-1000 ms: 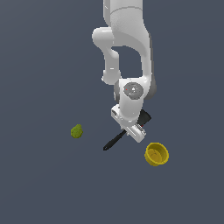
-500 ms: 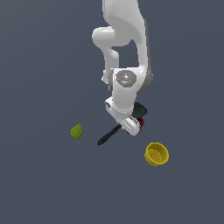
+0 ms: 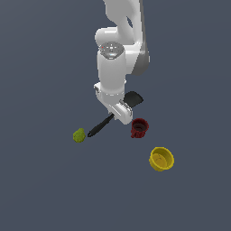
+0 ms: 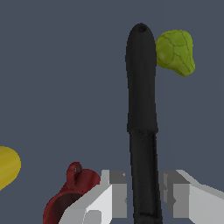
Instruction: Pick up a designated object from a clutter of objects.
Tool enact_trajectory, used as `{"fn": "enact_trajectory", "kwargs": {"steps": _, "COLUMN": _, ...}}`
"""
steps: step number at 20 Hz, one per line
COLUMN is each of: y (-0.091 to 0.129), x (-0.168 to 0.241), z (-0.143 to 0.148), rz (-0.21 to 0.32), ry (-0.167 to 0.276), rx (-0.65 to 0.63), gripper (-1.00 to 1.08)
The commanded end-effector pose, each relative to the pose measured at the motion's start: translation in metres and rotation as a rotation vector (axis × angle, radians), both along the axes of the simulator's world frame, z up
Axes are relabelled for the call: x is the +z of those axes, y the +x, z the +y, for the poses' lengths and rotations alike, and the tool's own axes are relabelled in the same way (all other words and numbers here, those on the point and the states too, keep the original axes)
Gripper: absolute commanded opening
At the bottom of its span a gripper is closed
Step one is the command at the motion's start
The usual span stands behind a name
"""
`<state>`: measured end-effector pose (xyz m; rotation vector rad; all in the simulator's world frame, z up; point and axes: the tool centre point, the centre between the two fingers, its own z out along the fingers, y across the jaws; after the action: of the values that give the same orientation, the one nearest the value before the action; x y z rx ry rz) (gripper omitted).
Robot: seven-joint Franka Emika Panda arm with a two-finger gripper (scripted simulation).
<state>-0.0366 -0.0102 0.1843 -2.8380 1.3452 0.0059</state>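
Note:
The black spatula [image 3: 101,126] is in my gripper [image 3: 118,113], held by its long round handle. Its flat blade [image 3: 133,98] sticks out behind the hand toward the exterior view's right. In the wrist view the handle [image 4: 142,109] runs between the two white fingers [image 4: 114,192], which press on it from both sides. The handle's end lies close to the lumpy yellow-green object [image 3: 79,135], which also shows in the wrist view [image 4: 176,51]. The small dark red cup [image 3: 139,128] sits just beside the gripper.
The yellow bowl [image 3: 161,159] lies beyond the cup toward the exterior view's lower right; its edge shows in the wrist view [image 4: 6,166]. The red cup [image 4: 72,197] sits next to one finger. The floor is plain dark grey.
The arm has swung toward the exterior view's left and turned, carrying the spatula with it. The red cup has come into sight beside the gripper. Bowl and green object have not moved.

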Motion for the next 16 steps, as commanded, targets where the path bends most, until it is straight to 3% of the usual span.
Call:
{"fn": "enact_trajectory", "kwargs": {"steps": 1, "y": -0.008, "x": 0.024, "z": -0.016, "rz": -0.002, "ry": 0.001, "rx": 0.0, "gripper": -1.0}}
{"fn": "enact_trajectory", "kwargs": {"steps": 16, "y": -0.046, "x": 0.153, "z": -0.106, "rz": -0.002, "ry": -0.002, "rx": -0.001, "gripper": -1.0}}
